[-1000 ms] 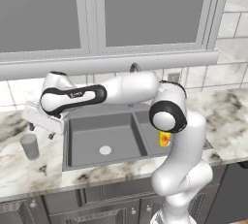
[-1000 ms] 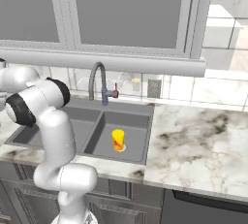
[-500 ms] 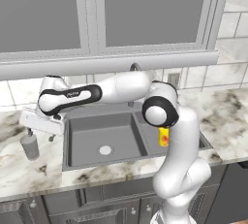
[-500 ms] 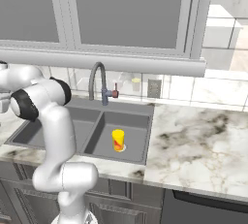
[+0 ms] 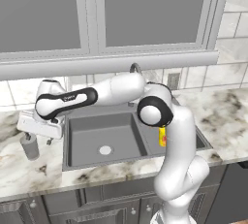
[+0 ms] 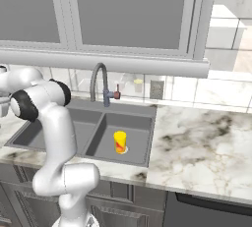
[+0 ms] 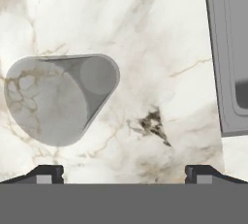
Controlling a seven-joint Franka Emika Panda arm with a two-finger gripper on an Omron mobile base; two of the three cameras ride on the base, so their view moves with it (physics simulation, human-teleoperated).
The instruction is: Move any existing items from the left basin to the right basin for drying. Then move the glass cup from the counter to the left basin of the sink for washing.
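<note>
Gripper [image 7: 124, 172] fingers spread wide, holding nothing, hovering over the small grey translucent glass cup [image 7: 60, 104] at 9 o'clock on the veined marble counter [image 7: 160, 48]. No readable labels anywhere.

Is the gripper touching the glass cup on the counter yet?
Apart. In the hand view the glass cup stands on bare counter, clear marble separating it from both fingertips.

We're in a kitchen: a dark double sink [image 6: 59, 145] with arched faucet [image 6: 99, 82] centre frame, marble counter [image 6: 206, 145] at right, grey cabinets [image 5: 97, 9] along the top, tiled backsplash [image 6: 224, 91] behind.
</note>
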